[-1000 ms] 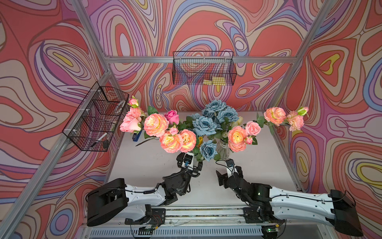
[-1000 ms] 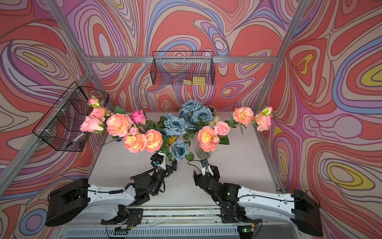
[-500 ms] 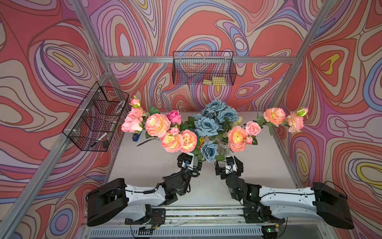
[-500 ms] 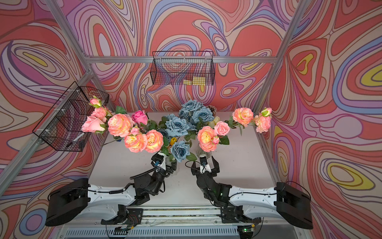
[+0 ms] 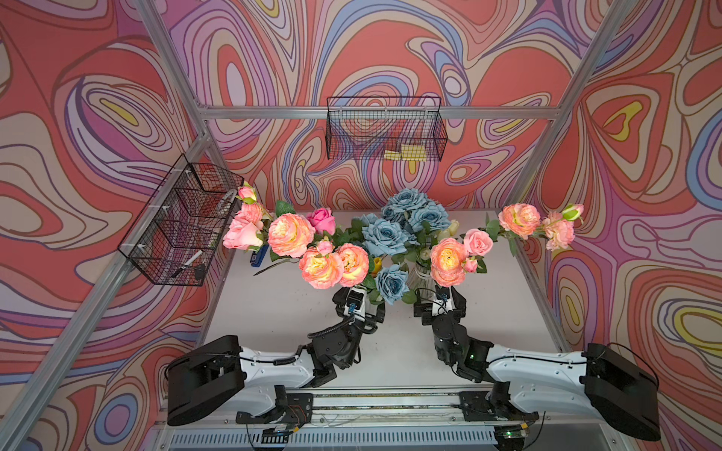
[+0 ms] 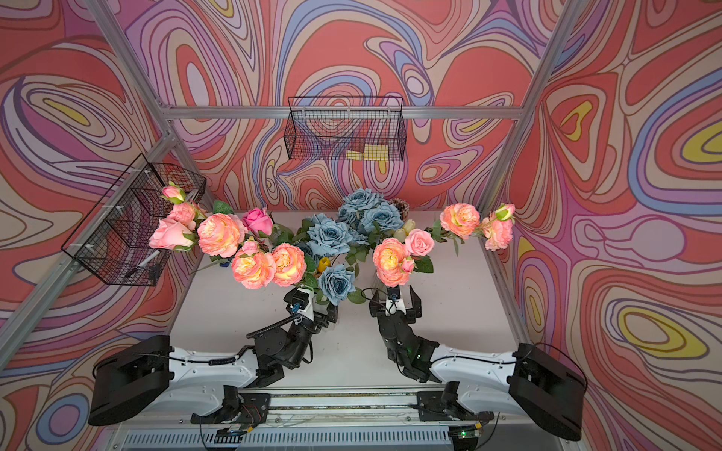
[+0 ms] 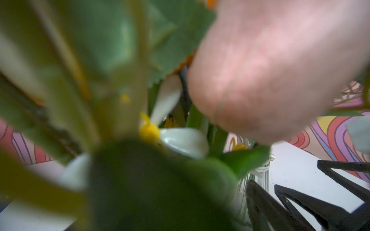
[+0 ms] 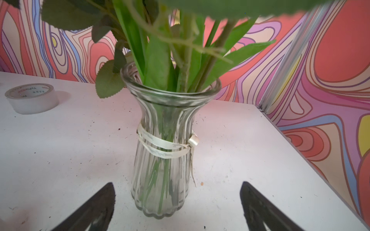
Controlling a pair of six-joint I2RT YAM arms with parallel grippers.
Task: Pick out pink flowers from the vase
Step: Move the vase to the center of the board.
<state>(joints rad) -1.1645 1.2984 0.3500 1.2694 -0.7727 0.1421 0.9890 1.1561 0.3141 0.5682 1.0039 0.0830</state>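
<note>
under pink flowers (image 5: 320, 269), left end effector (image 5: 357, 300) state unclear; right end effector (image 8: 177, 189) spread.

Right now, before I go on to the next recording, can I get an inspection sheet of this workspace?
surface: white table, dark specks.
job's things: pink flowers and blue roses in glass vase; none held.
clutter: tape roll.
grippers: left gripper tips hidden under blooms; right gripper open astride vase, not touching.
cables: black cable looped at left wrist.
surroundings: rear basket, side basket on patterned walls.
</note>
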